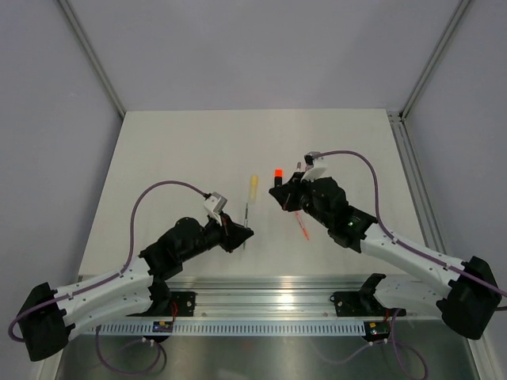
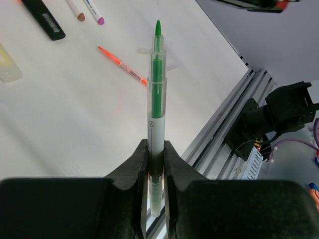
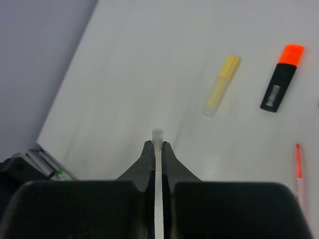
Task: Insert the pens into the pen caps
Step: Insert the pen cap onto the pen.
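My left gripper (image 2: 155, 148) is shut on a clear pen with green ink (image 2: 157, 84), whose bare green tip points away from the wrist. The top view shows that gripper (image 1: 238, 235) held well above the table near its middle. My right gripper (image 3: 156, 147) is shut on a small clear pen cap (image 3: 158, 134), open end outward; seen from above, this gripper (image 1: 286, 197) is right of centre. On the table lie a pale yellow highlighter (image 3: 222, 86), a black highlighter with an orange end (image 3: 281, 78) and a thin orange-red pen (image 2: 122, 64).
Two white pens with brown (image 2: 76, 10) and purple (image 2: 93, 12) tips lie near the black highlighter (image 2: 45, 20). An aluminium rail (image 1: 269, 297) with the arm bases runs along the near edge. Grey walls enclose the white table (image 1: 182, 150).
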